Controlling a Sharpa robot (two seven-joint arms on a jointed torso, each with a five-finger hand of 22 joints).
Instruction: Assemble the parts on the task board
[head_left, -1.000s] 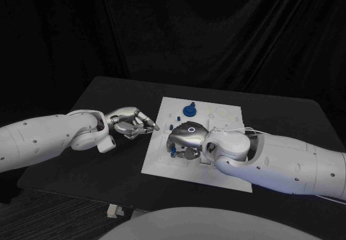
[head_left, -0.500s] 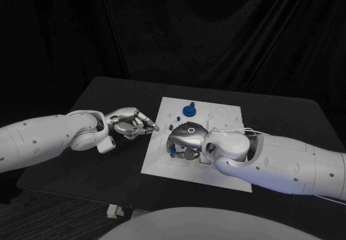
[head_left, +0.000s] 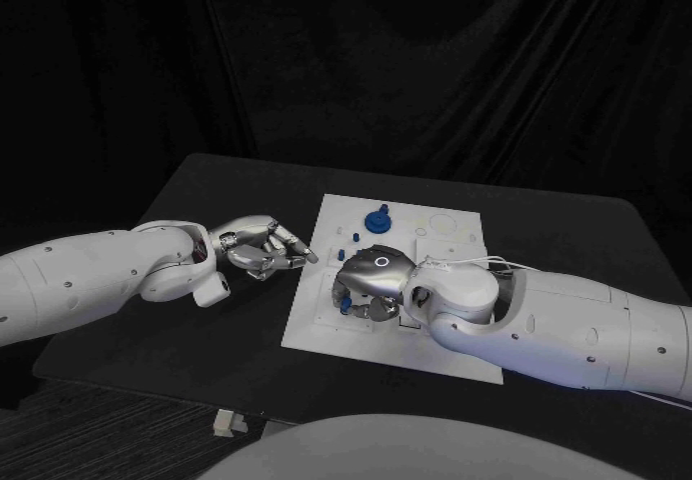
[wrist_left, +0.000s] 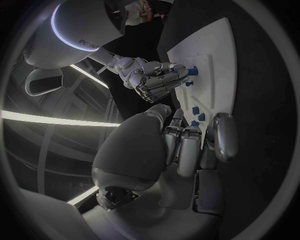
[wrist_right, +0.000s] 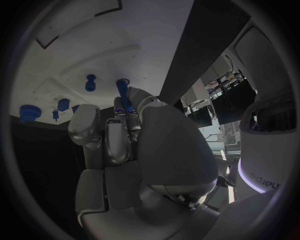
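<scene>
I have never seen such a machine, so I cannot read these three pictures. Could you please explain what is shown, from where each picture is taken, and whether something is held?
This is a robot with two white arms, each ending in a silver hand. One picture looks down from its head onto a black table. The two round pictures come from cameras at each wrist, behind that hand.

A white task board lies on the table, with small blue parts on it, for example a larger blue part at its far end.

The right hand is over the board, and its fingers pinch a thin blue peg. The left hand is beside the board, fingers curled, holding nothing.
</scene>
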